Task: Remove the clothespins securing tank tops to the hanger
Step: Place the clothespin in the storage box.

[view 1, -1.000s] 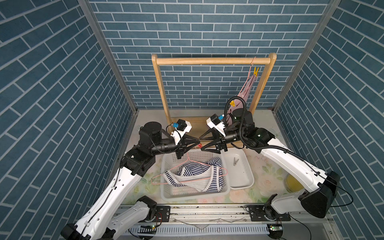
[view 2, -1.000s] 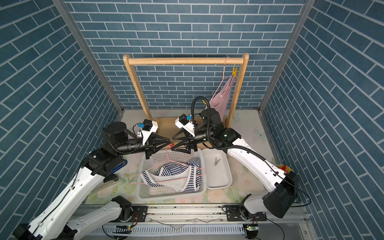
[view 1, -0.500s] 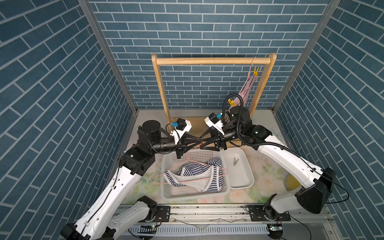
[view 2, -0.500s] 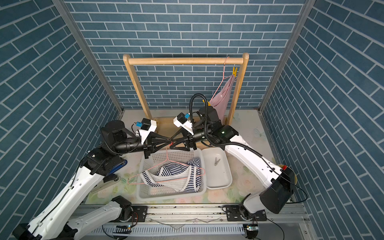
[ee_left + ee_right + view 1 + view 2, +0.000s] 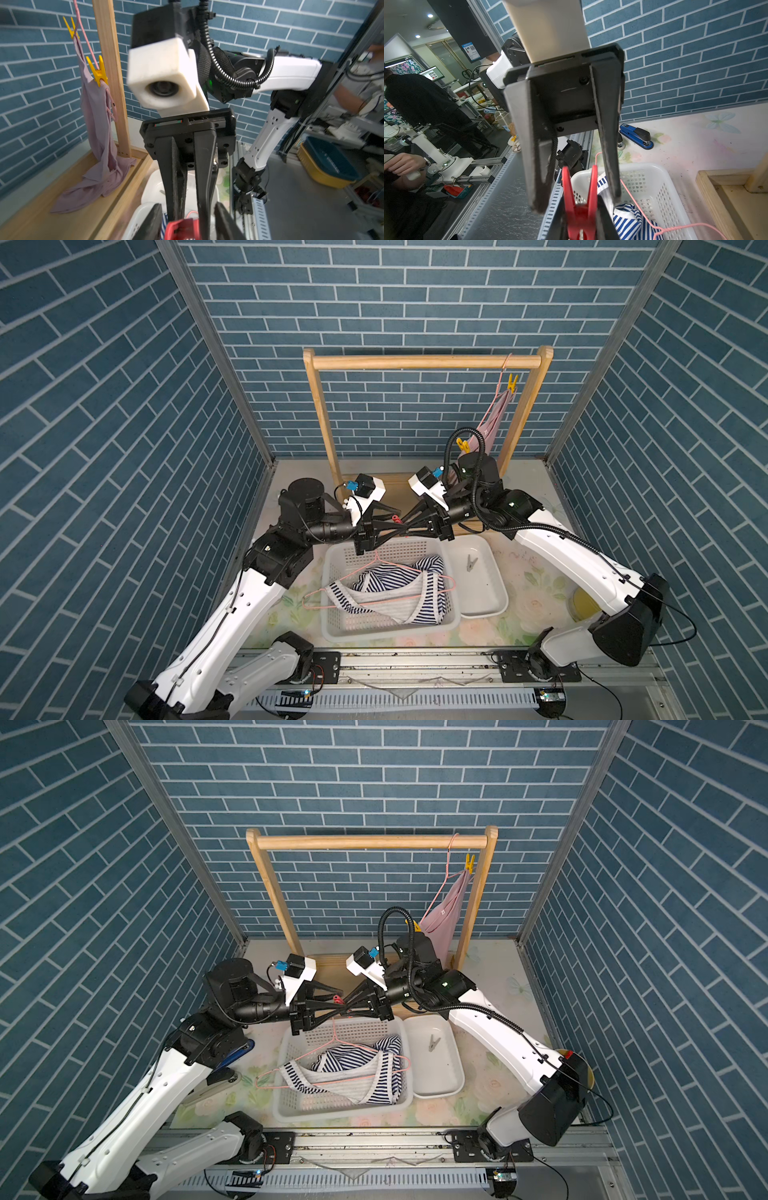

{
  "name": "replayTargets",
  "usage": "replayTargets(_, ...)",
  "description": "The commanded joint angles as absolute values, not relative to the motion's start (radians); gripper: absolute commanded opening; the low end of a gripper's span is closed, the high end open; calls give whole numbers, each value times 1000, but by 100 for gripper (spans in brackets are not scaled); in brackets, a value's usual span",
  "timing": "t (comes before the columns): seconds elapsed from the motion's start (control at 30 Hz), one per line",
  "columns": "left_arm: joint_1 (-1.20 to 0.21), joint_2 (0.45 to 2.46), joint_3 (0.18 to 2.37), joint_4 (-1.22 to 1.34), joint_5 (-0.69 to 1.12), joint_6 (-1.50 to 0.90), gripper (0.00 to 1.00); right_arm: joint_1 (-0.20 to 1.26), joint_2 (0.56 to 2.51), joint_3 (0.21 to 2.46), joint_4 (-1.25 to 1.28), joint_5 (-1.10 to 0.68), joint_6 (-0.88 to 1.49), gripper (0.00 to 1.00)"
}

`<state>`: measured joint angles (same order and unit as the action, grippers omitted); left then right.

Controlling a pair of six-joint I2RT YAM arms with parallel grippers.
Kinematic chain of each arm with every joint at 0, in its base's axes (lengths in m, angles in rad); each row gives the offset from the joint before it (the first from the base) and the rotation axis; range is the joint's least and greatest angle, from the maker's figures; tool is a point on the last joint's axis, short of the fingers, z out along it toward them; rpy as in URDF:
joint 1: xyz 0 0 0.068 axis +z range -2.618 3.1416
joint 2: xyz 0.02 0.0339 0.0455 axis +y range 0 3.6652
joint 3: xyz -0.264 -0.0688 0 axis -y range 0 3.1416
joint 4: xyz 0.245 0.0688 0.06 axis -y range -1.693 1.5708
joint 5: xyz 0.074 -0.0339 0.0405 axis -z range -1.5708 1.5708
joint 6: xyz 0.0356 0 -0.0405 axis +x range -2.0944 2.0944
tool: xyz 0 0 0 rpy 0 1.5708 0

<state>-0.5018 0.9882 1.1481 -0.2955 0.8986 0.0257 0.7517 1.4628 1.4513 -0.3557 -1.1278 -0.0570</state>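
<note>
I have the stereo head mounted high at the front, looking down and back over the tabletop [image 5: 536, 572] to the wooden rack [image 5: 415, 361] by the rear wall. Both top views take in nearly the same whole scene, arms included. My left wrist camera looks across at the right arm, very close onto the right tool [image 5: 190, 214], with the rack beyond. My right wrist camera faces the left tool [image 5: 577, 199] just as closely, with the basket [image 5: 643, 187] beyond. The red clothespin [image 5: 580, 212] shows in both wrist views.
</note>
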Motion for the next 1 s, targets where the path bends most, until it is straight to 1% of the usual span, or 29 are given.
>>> replayTargets(0.0, -507, 971, 1170, -297, 880, 28, 67, 749, 1473, 1471, -375, -1112, -86, 0)
replayTargets(0.07, -506, 951, 1161, -294, 823, 19, 79, 749, 1470, 1463, -380, -1087, -83, 0)
replayTargets(0.13, -506, 914, 1136, -278, 764, 9, 83, 749, 1459, 1448, -392, -1040, -81, 0)
replayTargets(0.17, -506, 897, 1120, -268, 740, 2, 87, 750, 1452, 1440, -395, -1015, -75, 0)
replayTargets(0.2, -506, 876, 1103, -260, 721, -1, 87, 750, 1442, 1429, -404, -982, -68, 0)
replayTargets(0.3, -506, 821, 1062, -275, 669, -8, 88, 749, 1402, 1385, -406, -927, -53, 0)
replayTargets(0.37, -506, 784, 1034, -285, 635, -24, 90, 750, 1368, 1341, -392, -892, -39, 0)
replayTargets(0.57, -505, 718, 969, -329, 615, -67, 90, 750, 1254, 1213, -377, -756, 17, 0)
replayTargets(0.63, -506, 725, 962, -362, 598, -83, 89, 750, 1210, 1174, -381, -703, 40, 0)
replayTargets(0.77, -505, 776, 965, -438, 535, -109, 85, 749, 1125, 1097, -410, -535, 91, 0)
replayTargets(0.97, -506, 851, 954, -492, 414, -198, 84, 745, 984, 930, -378, -348, 240, 0)
